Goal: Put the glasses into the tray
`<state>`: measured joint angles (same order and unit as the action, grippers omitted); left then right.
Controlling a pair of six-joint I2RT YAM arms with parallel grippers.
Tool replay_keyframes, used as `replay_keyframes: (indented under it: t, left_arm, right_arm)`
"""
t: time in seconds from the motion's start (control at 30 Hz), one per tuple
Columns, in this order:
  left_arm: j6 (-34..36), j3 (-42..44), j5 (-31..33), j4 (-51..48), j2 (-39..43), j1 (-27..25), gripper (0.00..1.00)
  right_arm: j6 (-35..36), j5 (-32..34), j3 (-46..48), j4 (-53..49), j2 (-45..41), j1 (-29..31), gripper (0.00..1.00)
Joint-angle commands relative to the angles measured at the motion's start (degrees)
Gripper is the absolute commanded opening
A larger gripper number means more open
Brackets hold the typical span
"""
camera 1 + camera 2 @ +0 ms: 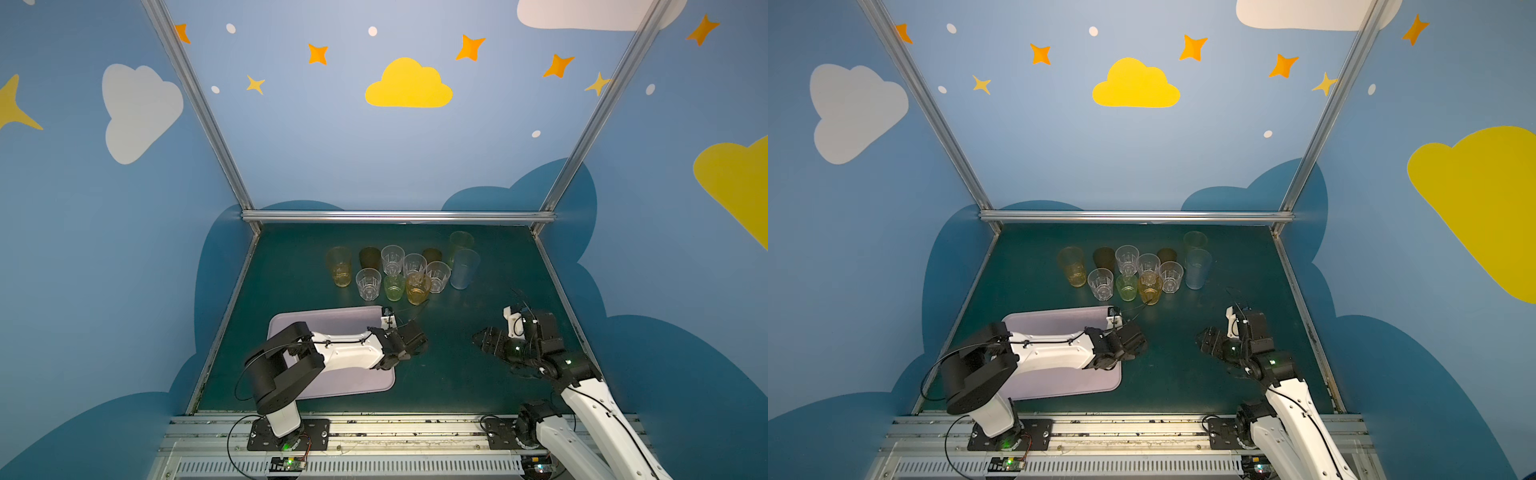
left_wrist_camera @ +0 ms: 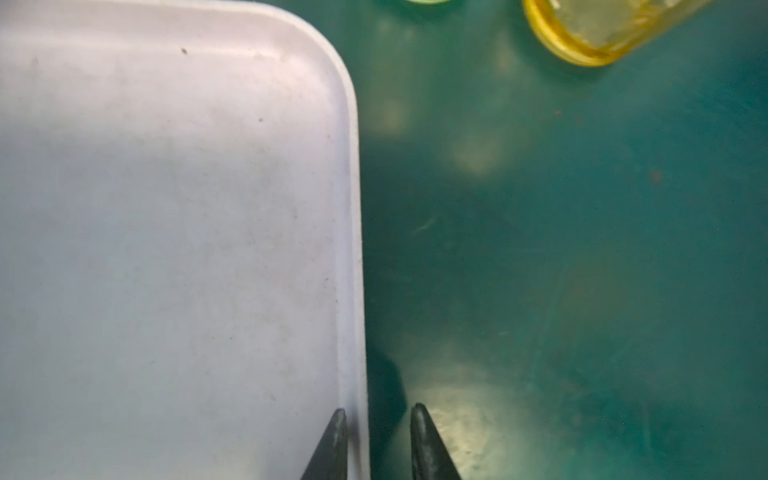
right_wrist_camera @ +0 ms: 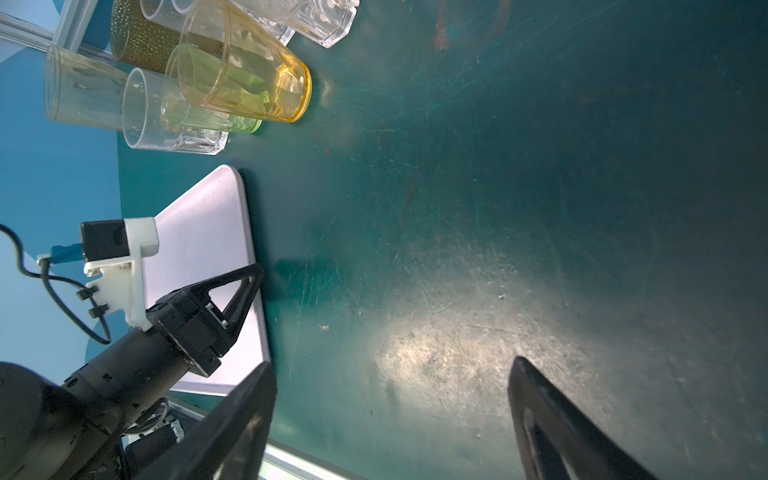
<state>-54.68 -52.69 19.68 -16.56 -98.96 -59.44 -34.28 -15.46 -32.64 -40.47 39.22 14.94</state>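
left gripper (image 2: 378, 411): narrow, one black finger on each side of the tray (image 1: 328, 320) rim, cannot tell if pinching | right gripper (image 3: 390, 363): wide, over scratched green table (image 3: 457, 208) | tray: smooth, lilac, round corners, lower left of middle | glasses (image 1: 399, 270): see-through, upright, bunched on table, mid-frame in both top views

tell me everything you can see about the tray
The tray is a flat, pale lilac-pink rectangle, plastic by its look, with rounded corners and a low raised rim. Its floor is faintly scuffed and speckled. It lies flat on the green table, near-left, in front of the glasses, and no glass shows in it. The left arm reaches over it. The left gripper straddles its right rim; whether it pinches is unclear.
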Motion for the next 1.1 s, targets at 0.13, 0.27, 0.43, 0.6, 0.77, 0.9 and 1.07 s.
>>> replay_keyframes:
  t: [0.13,0.27,0.43,0.6,0.77,0.9,1.07]
  left_arm:
    - [2.32,-4.45,-6.94,4.80,-4.16,-1.42,0.26]
    - [2.76,-4.24,-7.20,5.43,-3.61,-1.94,0.26]
    - [1.59,-1.41,-5.62,5.13,0.14,-1.91,0.45]
    - [1.69,2.97,-1.47,3.70,7.48,-1.92,0.80]
    - [0.73,9.73,4.49,2.67,19.50,-1.47,1.00]
    - [-0.34,13.29,7.02,-2.15,28.84,0.36,1.00]
    - [-2.35,19.90,7.91,-6.55,42.16,4.79,1.00]
  right_arm:
    - [-0.35,1.79,0.47,-1.97,-0.15,-0.04,0.87]
    - [-0.50,2.19,1.08,-2.06,-0.08,-0.12,0.87]
    - [-1.22,2.19,2.99,-0.22,0.45,0.00,0.87]
    - [-1.57,1.27,4.33,1.90,2.89,0.10,0.87]
    - [-3.68,-1.97,4.86,6.00,5.28,1.78,0.84]
    - [-7.00,-1.61,5.36,11.21,7.88,6.58,0.84]
    - [-9.64,1.14,3.49,17.30,15.18,13.86,0.84]
